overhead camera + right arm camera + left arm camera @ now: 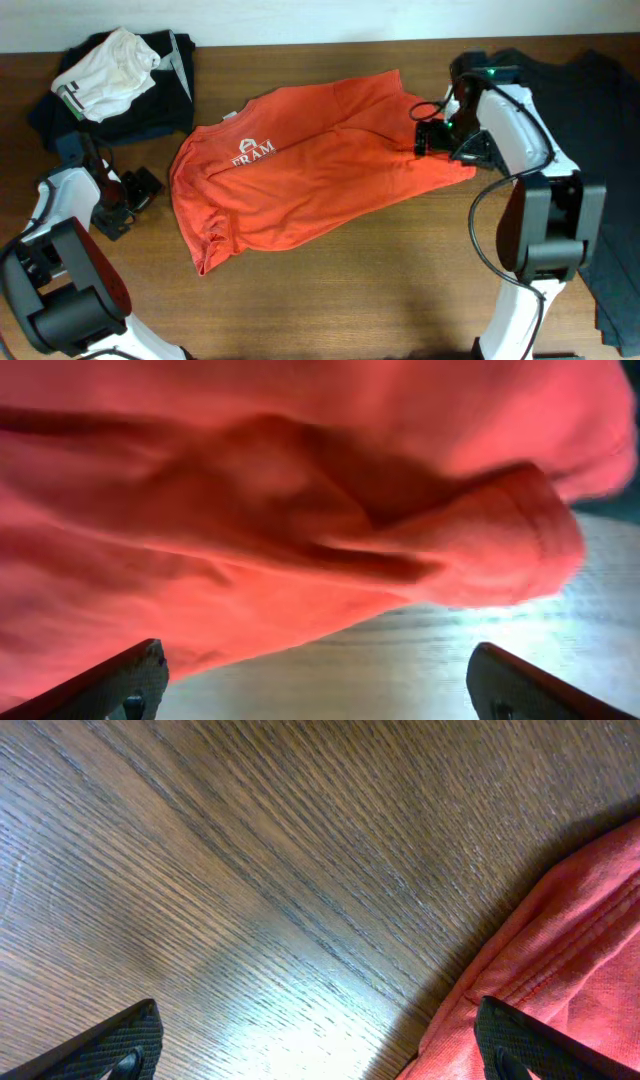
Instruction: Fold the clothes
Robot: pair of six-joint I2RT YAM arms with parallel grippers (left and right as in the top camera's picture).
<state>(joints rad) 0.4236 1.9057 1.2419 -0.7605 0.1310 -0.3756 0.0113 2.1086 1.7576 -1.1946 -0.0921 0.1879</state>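
The red-orange T-shirt (320, 170) reads "FRAM" in white.

Lit evenly and fairly brightly from above in the overhead view, with only soft, short shadows along the hem of the red-orange T-shirt (320, 170). Stayed sharp across the table (330, 290), yet dimmed toward its right edge, where detail in the dark grey T-shirt (610, 150) sank into black. Caught a pale glare patch on the wood grain in the left wrist view, beside a deep shadow under the shirt's edge. Blurred the nearest folds in the right wrist view and blew out the wood beneath almost to white.
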